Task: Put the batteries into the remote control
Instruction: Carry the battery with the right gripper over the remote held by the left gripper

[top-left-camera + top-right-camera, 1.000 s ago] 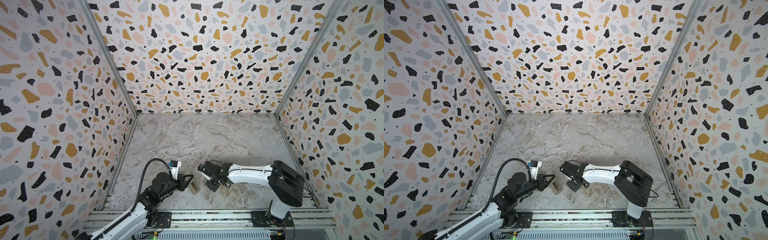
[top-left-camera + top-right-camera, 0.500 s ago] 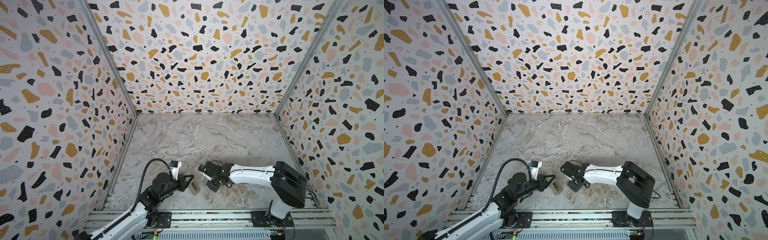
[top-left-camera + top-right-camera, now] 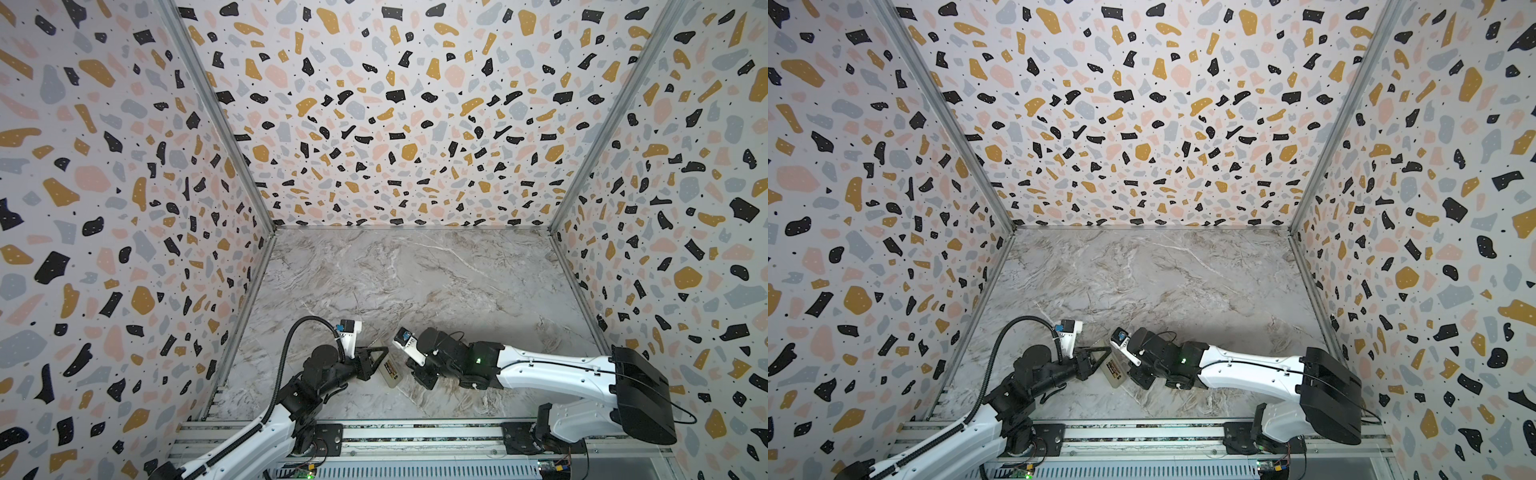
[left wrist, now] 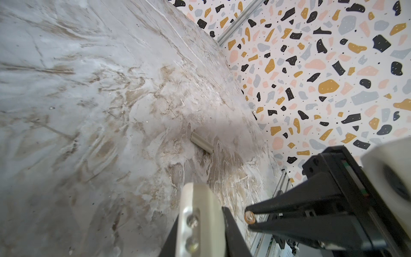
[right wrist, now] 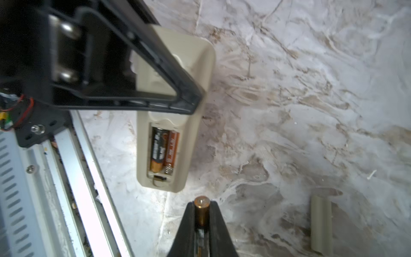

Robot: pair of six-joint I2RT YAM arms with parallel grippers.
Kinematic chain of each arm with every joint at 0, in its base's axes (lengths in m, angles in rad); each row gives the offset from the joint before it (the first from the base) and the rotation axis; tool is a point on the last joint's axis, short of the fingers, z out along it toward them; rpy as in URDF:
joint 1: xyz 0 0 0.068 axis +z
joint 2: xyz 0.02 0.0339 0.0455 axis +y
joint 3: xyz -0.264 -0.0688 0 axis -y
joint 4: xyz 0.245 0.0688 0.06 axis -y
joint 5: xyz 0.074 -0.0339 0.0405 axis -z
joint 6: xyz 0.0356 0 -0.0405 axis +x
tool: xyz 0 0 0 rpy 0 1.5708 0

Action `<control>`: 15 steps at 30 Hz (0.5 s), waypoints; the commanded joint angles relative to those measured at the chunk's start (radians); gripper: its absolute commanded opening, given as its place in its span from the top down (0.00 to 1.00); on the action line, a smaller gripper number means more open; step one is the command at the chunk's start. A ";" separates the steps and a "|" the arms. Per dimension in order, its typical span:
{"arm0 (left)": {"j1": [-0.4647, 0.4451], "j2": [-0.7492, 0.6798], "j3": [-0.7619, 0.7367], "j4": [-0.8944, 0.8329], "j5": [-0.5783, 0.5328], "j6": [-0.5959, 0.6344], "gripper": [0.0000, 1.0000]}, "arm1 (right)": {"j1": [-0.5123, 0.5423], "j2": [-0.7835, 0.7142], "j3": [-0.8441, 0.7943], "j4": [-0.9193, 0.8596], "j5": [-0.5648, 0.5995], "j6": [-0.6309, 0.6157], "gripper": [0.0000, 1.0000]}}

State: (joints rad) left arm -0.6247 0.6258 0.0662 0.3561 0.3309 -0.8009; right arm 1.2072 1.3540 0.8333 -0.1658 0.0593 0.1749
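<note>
Looking through the right wrist camera, we find the remote control (image 5: pixel 178 144) held back-side up above the marble table (image 5: pixel 311 89), just beside the aluminium rail (image 5: pixel 73 178) at the table's front edge. Its battery bay (image 5: pixel 164 175) is uncovered, and inside it we count two batteries (image 5: pixel 156 146) side by side. One is dark with a coppery end and the other is coppery-orange, ending next to a small spring.

The left gripper (image 3: pixel 383 358) is clenched on the end of the remote control away from the bay. One of its black triangular fingers (image 5: pixel 169 73) crosses over the pale shell there.

The right gripper (image 5: pixel 202 205) points at the bay end, near it but not touching. Its fingers are clamped on another battery (image 5: pixel 202 217), coppery tip forward.

In both top views we see the remote control (image 3: pixel 390 371) low in the middle of the table, near the front. It sits between the left gripper and the right gripper (image 3: pixel 410 369).

The pale cover piece (image 5: pixel 321 224) lies flat on the marble, well apart from the remote control. The left wrist camera shows it too (image 4: pixel 202 144), alone on the bare table. We cannot make it out in the top views.
</note>
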 commanded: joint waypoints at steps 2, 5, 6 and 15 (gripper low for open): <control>-0.004 -0.014 0.014 0.101 0.003 -0.047 1.00 | 0.019 -0.087 -0.058 0.186 0.012 -0.005 1.00; -0.004 -0.020 0.017 0.108 0.004 -0.059 1.00 | 0.023 -0.117 -0.093 0.271 0.011 -0.004 1.00; -0.005 -0.018 0.015 0.113 0.006 -0.065 1.00 | 0.023 -0.118 -0.098 0.285 0.017 -0.003 1.00; -0.005 -0.021 0.017 0.154 0.024 -0.109 1.00 | 0.025 -0.127 -0.150 0.443 0.004 -0.021 1.00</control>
State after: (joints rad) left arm -0.6250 0.6163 0.0662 0.4274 0.3351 -0.8795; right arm 1.2263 1.2545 0.6983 0.1940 0.0631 0.1692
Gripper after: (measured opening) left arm 0.231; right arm 0.126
